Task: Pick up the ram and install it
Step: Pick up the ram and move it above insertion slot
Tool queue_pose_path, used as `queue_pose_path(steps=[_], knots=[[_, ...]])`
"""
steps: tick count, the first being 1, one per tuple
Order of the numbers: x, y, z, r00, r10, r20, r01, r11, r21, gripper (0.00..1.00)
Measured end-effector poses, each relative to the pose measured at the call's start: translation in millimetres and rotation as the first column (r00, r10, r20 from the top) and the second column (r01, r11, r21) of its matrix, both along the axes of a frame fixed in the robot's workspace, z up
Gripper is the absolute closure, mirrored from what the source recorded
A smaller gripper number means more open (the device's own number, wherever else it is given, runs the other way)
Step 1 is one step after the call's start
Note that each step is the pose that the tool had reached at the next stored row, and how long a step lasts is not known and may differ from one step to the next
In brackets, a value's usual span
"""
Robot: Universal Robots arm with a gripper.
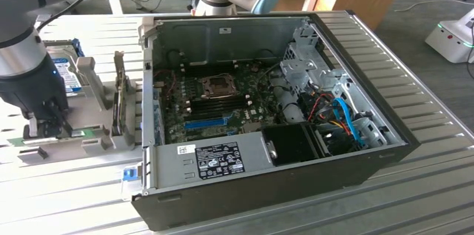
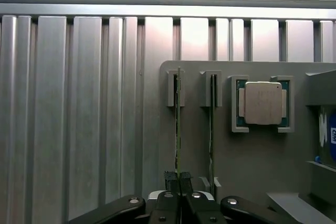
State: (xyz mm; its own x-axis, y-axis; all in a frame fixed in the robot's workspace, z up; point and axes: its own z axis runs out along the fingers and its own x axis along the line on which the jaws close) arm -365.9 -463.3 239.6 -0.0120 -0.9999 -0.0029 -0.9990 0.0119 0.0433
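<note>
Ribbed metal tabletop (image 2: 79, 108) (grey holder (image 2: 252, 156) on it): gripper (image 2: 179, 182) pinches one upright ram (image 2: 178, 124) tightly.

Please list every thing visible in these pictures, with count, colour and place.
computer case: one, black, on the table
motherboard: one, green, inside the case
holder: one, grey, beside the case
ram: two, green, upright in the holder
expansion card: one, dark, in the holder
processor: one, silver, in a holder pocket
hard drive: one, blue-labelled, in the holder
table: one, grey ribbed metal, under everything
gripper: one, black, jaws shut on one ram
</note>
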Motion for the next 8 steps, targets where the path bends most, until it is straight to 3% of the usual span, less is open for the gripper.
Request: queue_pose_path(steps=[8], knots=[[0.0,0.0,13.9,1.0,0.0,-0.0001,0.0,1.0,0.0006,0.88]])
